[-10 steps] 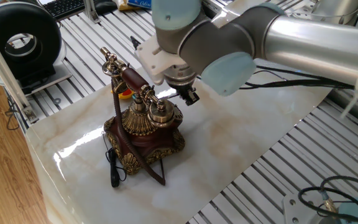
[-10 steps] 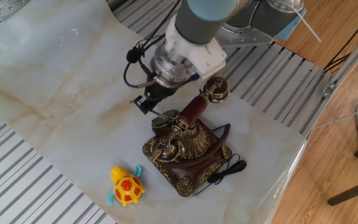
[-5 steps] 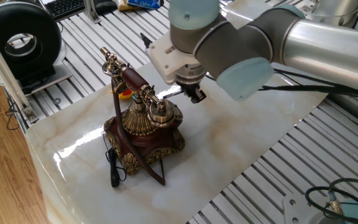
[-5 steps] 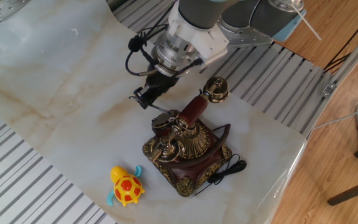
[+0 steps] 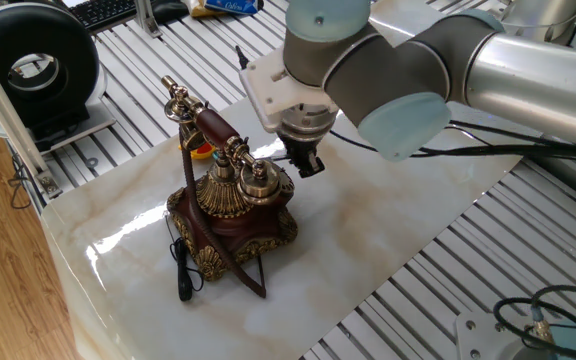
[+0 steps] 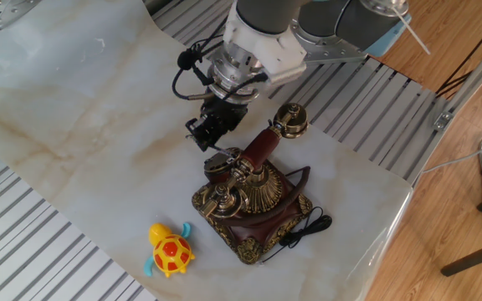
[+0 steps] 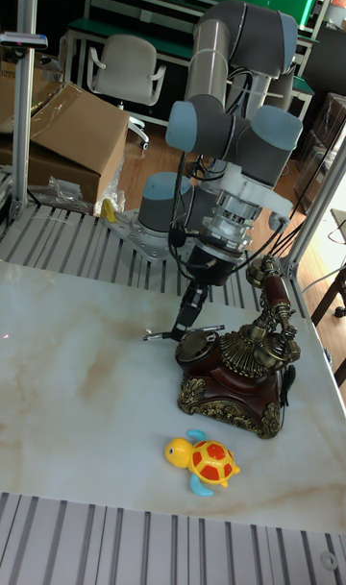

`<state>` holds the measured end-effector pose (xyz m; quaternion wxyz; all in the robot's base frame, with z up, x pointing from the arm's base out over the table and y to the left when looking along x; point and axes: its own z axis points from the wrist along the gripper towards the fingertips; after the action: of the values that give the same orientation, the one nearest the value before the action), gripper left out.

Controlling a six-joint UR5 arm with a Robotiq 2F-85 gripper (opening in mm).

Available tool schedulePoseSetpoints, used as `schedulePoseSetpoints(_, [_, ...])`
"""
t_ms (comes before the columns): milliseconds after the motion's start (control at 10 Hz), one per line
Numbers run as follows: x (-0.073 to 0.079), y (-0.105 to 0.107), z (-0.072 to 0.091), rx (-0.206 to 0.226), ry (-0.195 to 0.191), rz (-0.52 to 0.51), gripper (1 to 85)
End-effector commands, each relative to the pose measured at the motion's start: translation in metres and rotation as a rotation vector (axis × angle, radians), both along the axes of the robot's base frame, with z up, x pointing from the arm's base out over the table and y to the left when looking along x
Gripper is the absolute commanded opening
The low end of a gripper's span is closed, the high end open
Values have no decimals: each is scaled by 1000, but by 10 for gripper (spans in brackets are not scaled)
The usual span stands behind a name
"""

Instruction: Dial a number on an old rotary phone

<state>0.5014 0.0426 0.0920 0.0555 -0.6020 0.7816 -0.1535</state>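
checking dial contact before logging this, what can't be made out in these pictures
- Dial face of the rotary phone: too small in every view, digits unreadable; handset blocks it in one fixed view.
- Pen tip: whether it sits in a finger hole cannot be told.
- Gripper: its fingers are dark, so the grip on the pen is unclear.
- Toy turtle: mostly hidden behind the phone in one fixed view.

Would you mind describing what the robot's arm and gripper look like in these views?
The arm is built of thick silver-grey metal tubes joined by rounded joints with pale blue-grey caps. A white block sits at the wrist, above a ribbed metallic cylinder. The gripper below it is small, black and two-fingered. Black cables loop around the wrist beside it.
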Motion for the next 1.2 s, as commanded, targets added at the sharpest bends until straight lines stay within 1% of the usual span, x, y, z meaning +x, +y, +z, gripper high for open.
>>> schedulePoseSetpoints(0, [-4,1,0,38,-6,-99,13])
schedulePoseSetpoints(100, [-9,-15,1,43,-7,-83,13])
schedulePoseSetpoints(200, [-15,-42,1,35,1,-40,13])
schedulePoseSetpoints(300, [-25,-61,-2,22,-4,-37,13])
schedulePoseSetpoints(400, [-24,-63,-1,21,-22,-59,13])
schedulePoseSetpoints(500, [-27,-57,-3,57,-16,-92,13])
schedulePoseSetpoints(600, [-28,-56,-4,68,-17,-128,13])
schedulePoseSetpoints(700, [-22,-55,0,31,-40,-156,13])
schedulePoseSetpoints(800, [-16,-45,1,17,-59,-159,13])
schedulePoseSetpoints(900, [-9,-45,-8,25,-51,-108,13])
schedulePoseSetpoints(1000, [0,-57,-15,13,-38,-49,13])
schedulePoseSetpoints(1100, [11,-63,-19,11,-40,-26,13])
